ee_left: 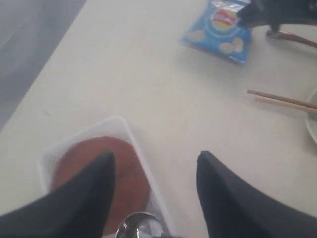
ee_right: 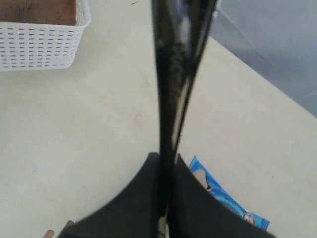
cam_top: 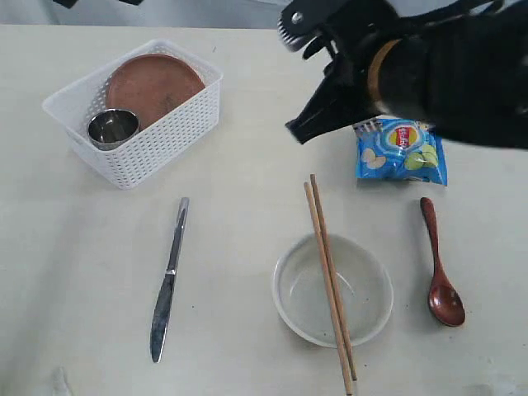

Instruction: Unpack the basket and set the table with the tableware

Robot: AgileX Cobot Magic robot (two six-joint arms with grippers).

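Under the left gripper (ee_left: 156,157), noted the basket (ee_left: 115,121), not yet emptied: plate (ee_left: 128,171) lying inside, partly beneath one finger and partly below the gap, cup (ee_left: 141,227) upright back toward the wrist from the fingertips. Saw those jaws well apart, holding nothing. Judged the plate the harder lift, being wide, shallow and hemmed by the walls. Judged the cup the easier first pick, needing a straight descent with one finger inside its rim and one outside.

Further right on the table (cam_top: 239,190), well clear of either pair of jaws, found the knife (cam_top: 169,280) already laid, then the bowl (cam_top: 367,289) with the chopsticks (cam_top: 328,272) across it.

Found the right gripper (ee_right: 166,161) raised above the table, jaws pressed together on a thin shiny bar, taken for the fork (ee_right: 171,74), reaching far past the fingertips. Judged a good placement to call for lowering it flat onto bare table clear of the bowl, opening only on contact. Beside those jaws, noted the bag (cam_top: 402,150); past it, the spoon (cam_top: 437,264).
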